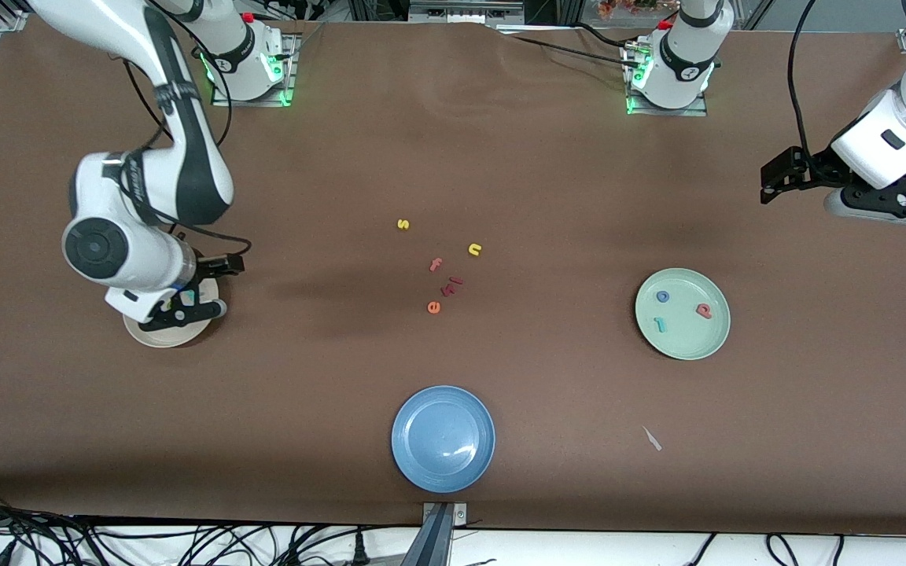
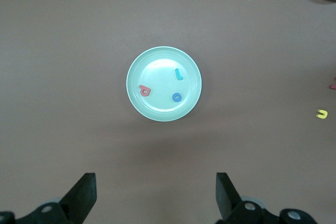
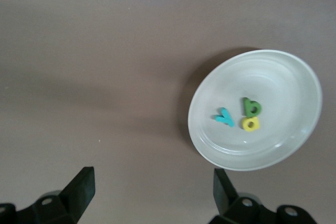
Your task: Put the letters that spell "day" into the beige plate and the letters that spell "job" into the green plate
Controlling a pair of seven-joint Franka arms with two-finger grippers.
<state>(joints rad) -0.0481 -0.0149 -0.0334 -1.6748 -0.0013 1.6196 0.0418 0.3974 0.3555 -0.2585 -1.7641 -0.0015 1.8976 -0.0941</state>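
Now | left end effector (image 2: 153, 195) open, empty | right end effector (image 3: 149, 195) open, empty

Matt brown table covering (image 1: 500, 157), glossy smooth beige plate (image 3: 294, 145), glossy green plate (image 2: 157, 111), glossy blue plate (image 1: 443, 472)

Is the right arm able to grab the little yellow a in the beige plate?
Probably yes. The right end effector hangs open just over the round cream-beige plate, and the tiny yellow letter a lies uncovered, though touching the green letter d.
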